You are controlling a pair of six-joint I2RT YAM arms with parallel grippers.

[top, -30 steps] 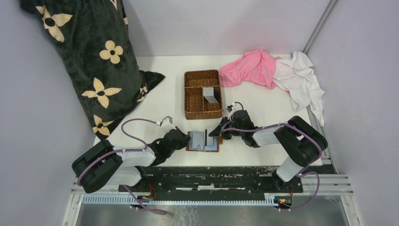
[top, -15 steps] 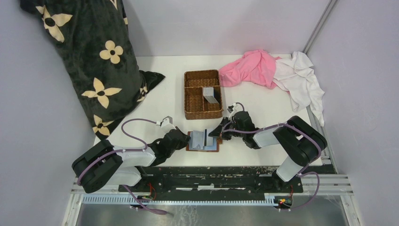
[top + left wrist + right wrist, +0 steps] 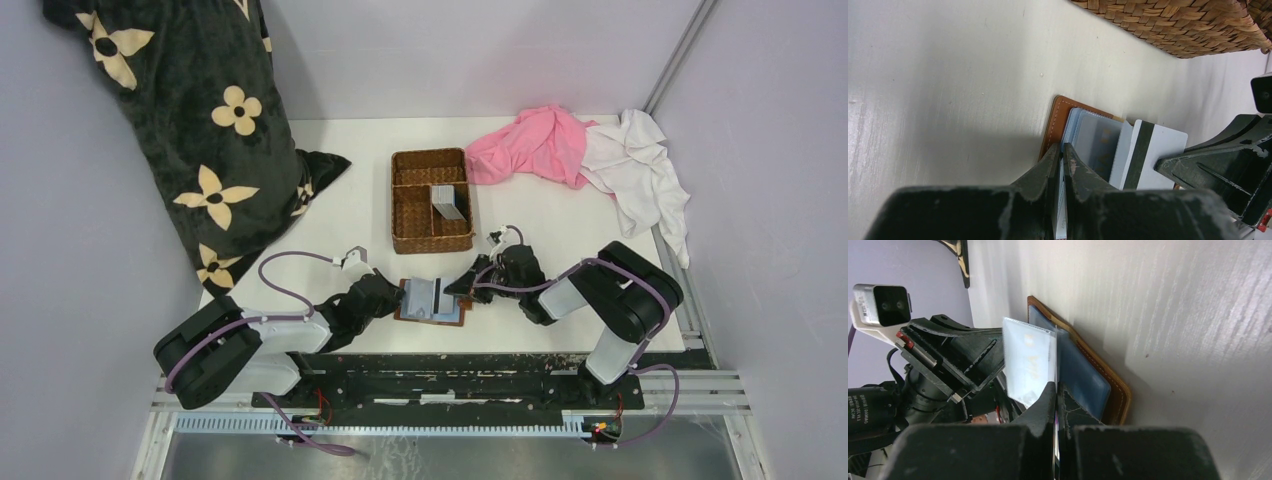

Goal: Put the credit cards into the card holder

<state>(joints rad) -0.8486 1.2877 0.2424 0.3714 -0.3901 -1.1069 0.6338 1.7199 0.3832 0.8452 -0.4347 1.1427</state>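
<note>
Change is slight: my right arm [image 3: 610, 290] has folded in closer, keeping my right gripper [image 3: 458, 287], clenched on a striped credit card [image 3: 1163, 145], over the card holder [image 3: 455, 316]. My left gripper [image 3: 400, 298] pinches that holder's left edge, keeping it open on the desk [image 3: 560, 240]. Insertion looks near; more credit cards [image 3: 449, 201] wait in the basket [image 3: 412, 212].

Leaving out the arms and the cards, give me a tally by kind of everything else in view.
Basket: 1
Wallet: 1
Cloths: 2, a pink cloth and a white cloth
Flowered blanket: 1
Total: 5
</note>
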